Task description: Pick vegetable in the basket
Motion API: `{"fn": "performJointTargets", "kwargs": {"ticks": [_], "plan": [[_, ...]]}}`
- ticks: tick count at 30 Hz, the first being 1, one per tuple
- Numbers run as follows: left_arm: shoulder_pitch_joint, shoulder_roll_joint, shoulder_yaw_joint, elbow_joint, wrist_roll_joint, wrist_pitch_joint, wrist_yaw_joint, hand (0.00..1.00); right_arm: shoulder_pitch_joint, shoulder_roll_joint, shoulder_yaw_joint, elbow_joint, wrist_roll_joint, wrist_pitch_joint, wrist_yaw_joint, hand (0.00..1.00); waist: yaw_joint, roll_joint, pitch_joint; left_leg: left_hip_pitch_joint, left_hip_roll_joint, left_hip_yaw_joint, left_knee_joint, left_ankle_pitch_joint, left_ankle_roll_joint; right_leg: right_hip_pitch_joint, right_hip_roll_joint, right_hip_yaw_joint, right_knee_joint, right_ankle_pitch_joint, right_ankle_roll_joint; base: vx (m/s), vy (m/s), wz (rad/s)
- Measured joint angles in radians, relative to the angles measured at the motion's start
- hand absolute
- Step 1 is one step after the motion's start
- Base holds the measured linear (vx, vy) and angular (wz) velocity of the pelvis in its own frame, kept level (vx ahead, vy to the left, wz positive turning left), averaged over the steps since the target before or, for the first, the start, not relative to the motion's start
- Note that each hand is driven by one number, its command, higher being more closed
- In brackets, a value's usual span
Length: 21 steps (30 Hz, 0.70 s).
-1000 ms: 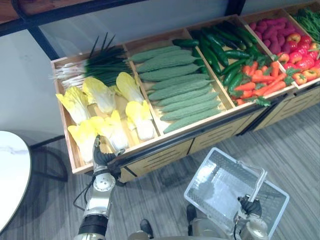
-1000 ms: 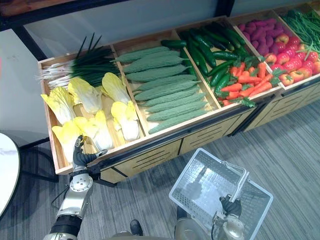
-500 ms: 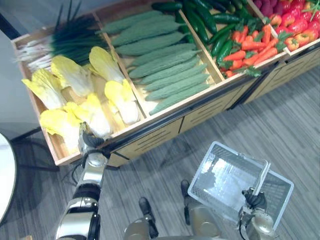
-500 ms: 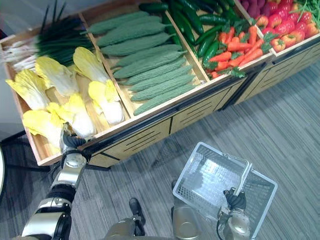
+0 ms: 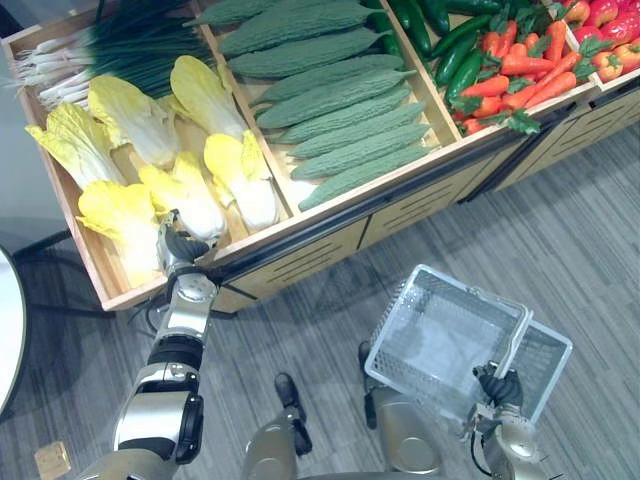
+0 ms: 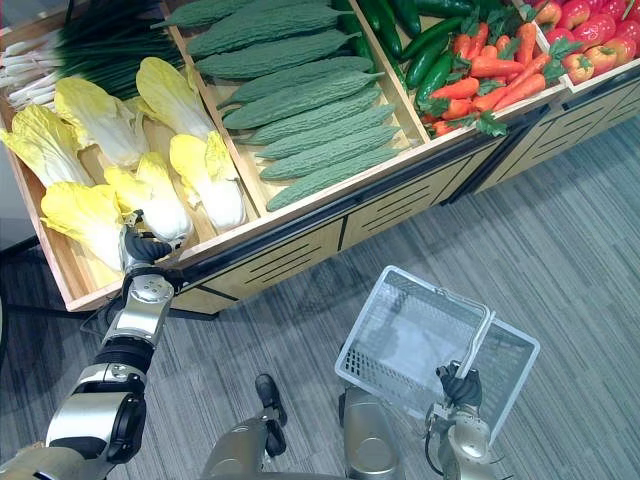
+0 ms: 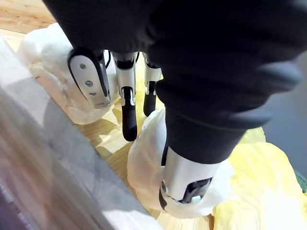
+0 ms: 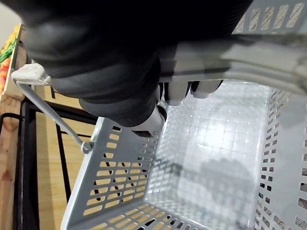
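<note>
Yellow-white cabbages (image 5: pixel 185 195) lie in the leftmost wooden compartment (image 5: pixel 90 270) of the stand. My left hand (image 5: pixel 178 245) reaches over that compartment's front edge. Its fingers (image 7: pixel 127 115) are straight and point down between two cabbages, and its thumb (image 7: pixel 184 179) rests on the white base of one cabbage (image 7: pixel 144 165). The hand is open. Low on the right, my right hand (image 5: pixel 497 385) is shut on the handle (image 5: pixel 510 350) of a pale perforated plastic basket (image 5: pixel 400 320), which hangs above the floor with nothing in it.
Green onions (image 5: pixel 110 45) lie behind the cabbages. To the right are bitter gourds (image 5: pixel 330 110), cucumbers (image 5: pixel 450 30), carrots (image 5: pixel 510 75) and red peppers (image 5: pixel 610 50). A white round table (image 5: pixel 5 330) stands at the left edge, and a small wooden block (image 5: pixel 50 460) lies on the floor.
The camera has moved, so the stand has shifted up and left in view. My left hand stays at the cabbage compartment's front edge. My right hand still holds the basket.
</note>
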Motion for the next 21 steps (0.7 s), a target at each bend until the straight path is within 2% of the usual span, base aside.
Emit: {"fn": "performJointTargets", "kwargs": {"ticks": [7,8,11,13,15,21], "plan": [[0.002,0.007,0.0,-0.018,-0.06,-0.02,-0.02,1.0,-0.001,0.004,-0.013,0.001,0.006,0.0,0.0,1.0,-0.003,-0.001,0.003,0.027,-0.002,-0.004,-0.014,0.007,-0.003,0.023,0.002,-0.002,-0.005,0.0,0.0,0.06,0.006,0.01],[0.091,0.006,0.0,-0.191,-0.097,-0.016,-0.038,1.0,-0.001,0.021,-0.04,0.002,0.003,0.001,0.001,1.0,-0.006,-0.006,0.009,0.047,-0.006,-0.02,-0.016,0.011,0.003,0.053,0.001,-0.013,-0.017,0.0,-0.002,0.15,0.027,0.14],[0.12,0.005,0.002,-0.25,-0.096,-0.018,-0.038,1.0,-0.001,0.028,-0.052,0.005,0.003,0.001,0.001,1.0,-0.006,-0.006,0.009,0.058,-0.015,-0.036,-0.015,0.013,0.006,0.07,0.003,-0.023,-0.017,-0.007,-0.005,0.1,0.022,0.14],[0.163,-0.008,0.009,-0.356,-0.096,-0.015,-0.037,1.0,-0.003,0.032,-0.053,0.005,0.002,0.001,0.001,1.0,-0.005,-0.005,0.009,0.065,-0.017,-0.045,-0.017,0.012,0.006,0.081,0.001,-0.026,-0.018,-0.01,-0.006,0.06,0.012,0.11],[0.245,-0.048,0.01,-0.545,-0.093,-0.04,-0.034,1.0,-0.004,0.042,-0.057,0.006,-0.006,0.001,0.002,1.0,0.0,-0.005,0.008,0.084,-0.02,-0.051,-0.017,0.01,0.01,0.105,-0.002,-0.028,-0.02,-0.017,0.0,0.05,0.023,0.09],[0.38,-0.159,-0.003,-0.766,-0.09,-0.092,-0.037,1.0,-0.002,0.044,-0.061,0.008,-0.009,0.001,0.019,1.0,-0.001,0.013,-0.007,0.114,-0.02,-0.07,-0.018,0.003,0.018,0.142,-0.002,-0.034,-0.019,-0.032,0.003,0.01,0.009,0.08]]}}
